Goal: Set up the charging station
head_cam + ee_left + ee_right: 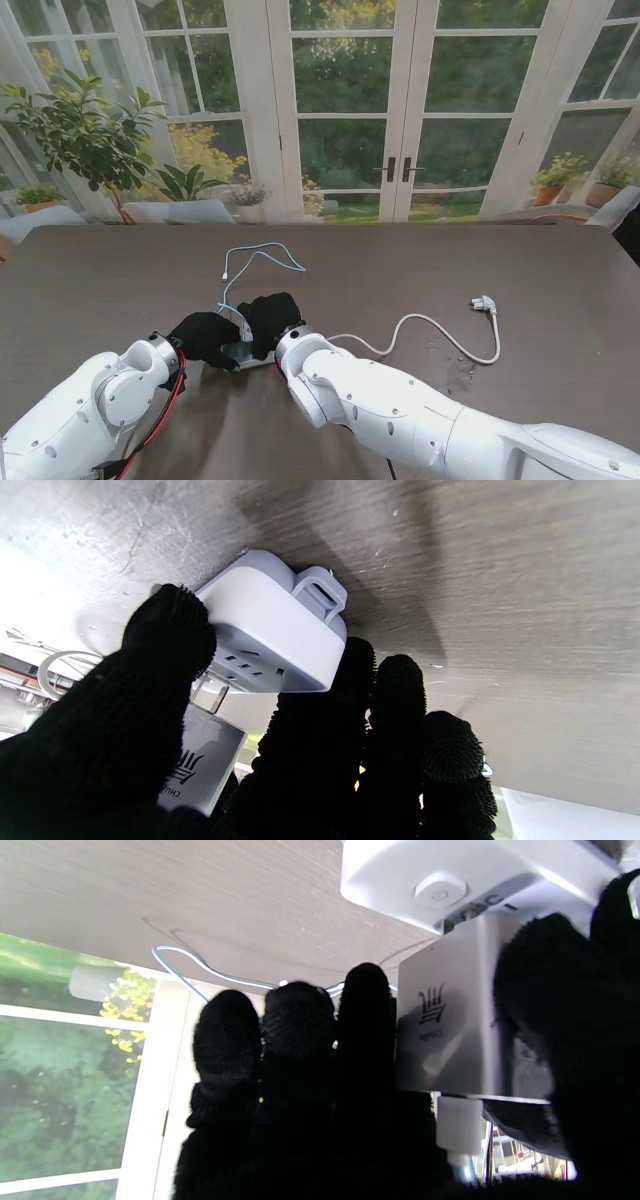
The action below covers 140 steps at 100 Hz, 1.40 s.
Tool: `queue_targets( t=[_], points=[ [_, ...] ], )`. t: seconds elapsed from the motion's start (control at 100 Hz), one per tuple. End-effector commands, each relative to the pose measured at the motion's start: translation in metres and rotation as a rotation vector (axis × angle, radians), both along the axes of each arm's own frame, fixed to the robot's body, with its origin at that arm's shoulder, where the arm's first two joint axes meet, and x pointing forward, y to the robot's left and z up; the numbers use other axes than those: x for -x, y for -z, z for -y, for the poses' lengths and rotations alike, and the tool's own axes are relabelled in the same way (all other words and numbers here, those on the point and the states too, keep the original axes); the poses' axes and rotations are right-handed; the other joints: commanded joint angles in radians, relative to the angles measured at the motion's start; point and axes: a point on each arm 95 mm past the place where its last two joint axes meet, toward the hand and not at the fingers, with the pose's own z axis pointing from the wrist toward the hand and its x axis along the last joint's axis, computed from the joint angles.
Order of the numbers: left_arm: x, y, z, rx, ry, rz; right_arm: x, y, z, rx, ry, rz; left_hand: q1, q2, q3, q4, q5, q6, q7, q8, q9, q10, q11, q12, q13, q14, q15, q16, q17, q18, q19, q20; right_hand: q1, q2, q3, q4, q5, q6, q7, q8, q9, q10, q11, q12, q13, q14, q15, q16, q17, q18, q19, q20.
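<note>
White power strip rests on your table, gripped by the left hand; the right hand grips the charger, prongs short of its sockets.

The charger bears a logo and letters "CHU"; the rest is hidden.

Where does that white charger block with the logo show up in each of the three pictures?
Stand view: mostly hidden between the two black gloves, only a grey sliver shows, charger block.
Left wrist view: near the bottom, prongs not yet in the power strip.
Right wrist view: right of centre, logo facing the camera.
Shared landmark: the power strip.
</note>
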Motion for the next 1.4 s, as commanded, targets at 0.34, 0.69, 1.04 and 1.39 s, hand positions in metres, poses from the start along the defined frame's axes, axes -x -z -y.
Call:
queue_targets(
  t=[0.34, 0.69, 1.04, 1.39],
  points=[
    [0.012, 0.019, 0.005, -0.023, 0.02, -0.057, 0.022, 0.002, -0.003, -0.04, 0.001, -0.054, 0.308, 0.079, 0.237, 0.076, 0.183, -0.215, 0.249, 0.035, 0.069, -0.054, 0.059, 0.032, 0.028, 0.002, 0.05, 0.022, 0.018, -0.04, 0.055, -0.001, 0.122, 0.116, 0.169, 0.059, 0.144, -0.334, 0.217, 0.09, 0.021, -0.016, 0.01, 0.004, 0.035, 0.005, 0.02, -0.605, 0.009, -0.029, 0.058, 0.02],
    [0.014, 0.019, 0.006, -0.023, 0.027, -0.055, 0.018, -0.001, -0.011, -0.027, -0.005, -0.053, 0.307, 0.078, 0.237, 0.076, 0.185, -0.221, 0.249, 0.034, 0.07, -0.058, 0.06, 0.031, 0.028, 0.0, 0.056, 0.023, 0.02, -0.042, 0.058, -0.004, 0.121, 0.119, 0.166, 0.059, 0.144, -0.334, 0.217, 0.09, 0.021, -0.018, 0.011, 0.004, 0.035, 0.001, 0.019, -0.606, 0.01, -0.029, 0.06, 0.021],
    [0.015, 0.019, 0.006, -0.022, 0.03, -0.06, 0.008, 0.002, -0.005, 0.018, -0.012, -0.049, 0.307, 0.077, 0.237, 0.076, 0.185, -0.221, 0.249, 0.034, 0.071, -0.058, 0.06, 0.031, 0.027, -0.002, 0.058, 0.022, 0.02, -0.046, 0.059, -0.006, 0.121, 0.122, 0.165, 0.06, 0.143, -0.335, 0.217, 0.09, 0.02, -0.02, 0.011, 0.004, 0.035, -0.002, 0.019, -0.606, 0.01, -0.03, 0.06, 0.02],
    [0.016, 0.019, 0.005, -0.024, 0.03, -0.065, 0.004, 0.009, -0.002, 0.037, -0.013, -0.069, 0.306, 0.076, 0.237, 0.076, 0.184, -0.22, 0.251, 0.034, 0.071, -0.055, 0.06, 0.031, 0.026, -0.002, 0.059, 0.021, 0.02, -0.046, 0.06, -0.008, 0.119, 0.121, 0.164, 0.06, 0.141, -0.336, 0.216, 0.091, 0.019, -0.021, 0.011, 0.004, 0.034, 0.001, 0.016, -0.607, 0.01, -0.031, 0.061, 0.02]
  ],
)
